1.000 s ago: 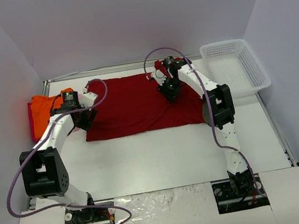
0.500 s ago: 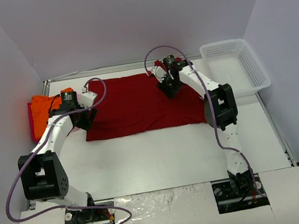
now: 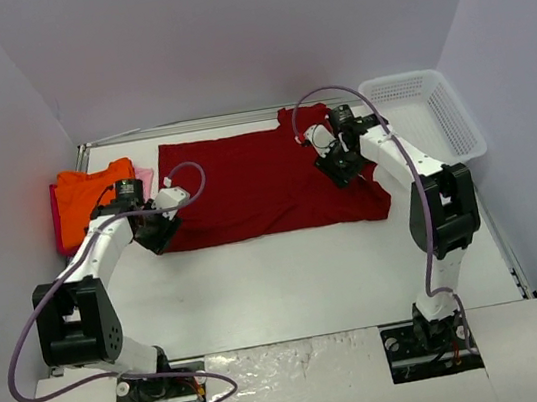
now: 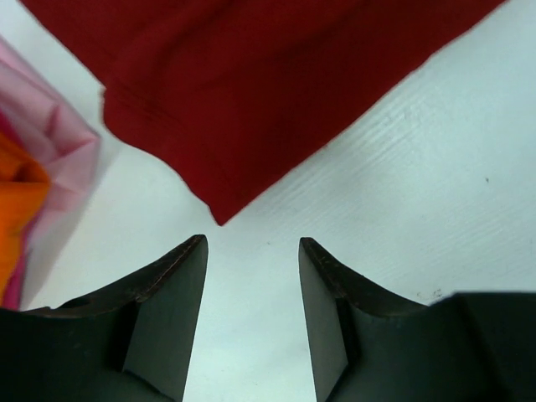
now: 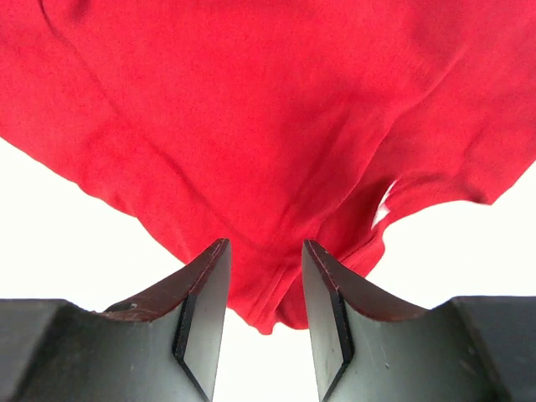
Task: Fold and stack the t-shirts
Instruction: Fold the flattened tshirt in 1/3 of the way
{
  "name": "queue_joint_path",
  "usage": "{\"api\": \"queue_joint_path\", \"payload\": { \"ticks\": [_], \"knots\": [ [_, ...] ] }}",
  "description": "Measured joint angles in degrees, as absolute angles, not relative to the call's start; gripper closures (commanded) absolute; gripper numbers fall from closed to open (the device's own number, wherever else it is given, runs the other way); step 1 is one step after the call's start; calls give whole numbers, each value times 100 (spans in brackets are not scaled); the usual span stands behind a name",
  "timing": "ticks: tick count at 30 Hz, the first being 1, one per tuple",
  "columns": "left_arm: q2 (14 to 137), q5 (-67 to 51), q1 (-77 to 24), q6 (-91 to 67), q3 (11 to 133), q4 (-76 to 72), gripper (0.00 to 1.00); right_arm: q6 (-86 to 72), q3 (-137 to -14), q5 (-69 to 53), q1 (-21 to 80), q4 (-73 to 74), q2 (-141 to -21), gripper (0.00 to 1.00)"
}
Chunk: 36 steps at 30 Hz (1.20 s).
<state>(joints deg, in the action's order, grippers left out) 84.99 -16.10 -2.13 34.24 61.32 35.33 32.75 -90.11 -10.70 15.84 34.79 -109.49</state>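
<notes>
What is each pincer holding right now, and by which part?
Left pincer: nothing; open, just short of a corner of the dark red shirt. Right pincer: jaws straddle its edge fold; grip cannot be told.

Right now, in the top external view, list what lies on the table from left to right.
orange t-shirt → dark red t-shirt → white mesh basket
</notes>
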Motion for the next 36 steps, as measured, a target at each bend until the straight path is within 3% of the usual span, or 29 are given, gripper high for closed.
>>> {"api": "queue_joint_path", "payload": {
  "ticks": [8, 23, 25, 28, 29, 36],
  "knots": [
    [8855, -1514, -217, 3833, 5638, 3481, 56, 3146, -8235, -1017, 1538, 3503, -10630, 64],
    [9159, -1039, -217, 3953, 5450, 2554, 56, 3103, -8099, -980, 1306, 3496, -10392, 64],
    [9205, -1037, -217, 3959, 5450, 2508, 63, 3103, -8097, -980, 1304, 3498, -10392, 64],
    [9225, -1050, -217, 3972, 5450, 2486, 92, 3105, -8058, -982, 1299, 3494, -10392, 64],
    [9225, -1052, -217, 3979, 5450, 2469, 97, 3107, -8025, -982, 1282, 3496, -10392, 64],
    [9310, -1074, -217, 3999, 5450, 2447, 98, 3138, -7819, -982, 1232, 3640, -10390, 63]
  ]
}}
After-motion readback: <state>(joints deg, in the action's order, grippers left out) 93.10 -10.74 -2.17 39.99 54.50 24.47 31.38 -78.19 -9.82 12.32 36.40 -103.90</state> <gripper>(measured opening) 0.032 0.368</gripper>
